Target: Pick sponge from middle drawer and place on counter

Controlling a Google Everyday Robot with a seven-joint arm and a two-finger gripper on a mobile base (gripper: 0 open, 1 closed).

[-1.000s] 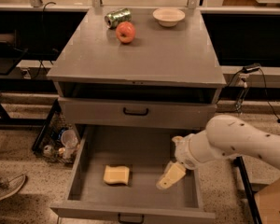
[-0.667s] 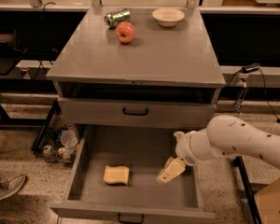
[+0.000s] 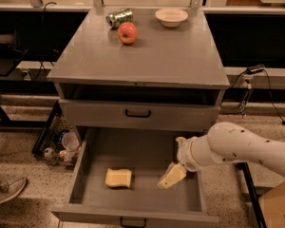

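The pale yellow sponge (image 3: 118,178) lies flat on the floor of the open middle drawer (image 3: 147,148), left of centre and near the front. My gripper (image 3: 172,175) is inside the drawer, low over its floor, to the right of the sponge and apart from it by about a sponge's width. The white arm reaches in from the right. The grey counter (image 3: 147,61) is the cabinet's top, above the drawers.
On the counter's back part stand a red apple (image 3: 127,33), a green can on its side (image 3: 119,18) and a white bowl (image 3: 171,17). The drawer above (image 3: 137,113) is closed. Clutter (image 3: 61,144) and a shoe (image 3: 4,191) are on the floor at left.
My gripper has shifted slightly left, toward the sponge, inside the drawer. The sponge has not moved.
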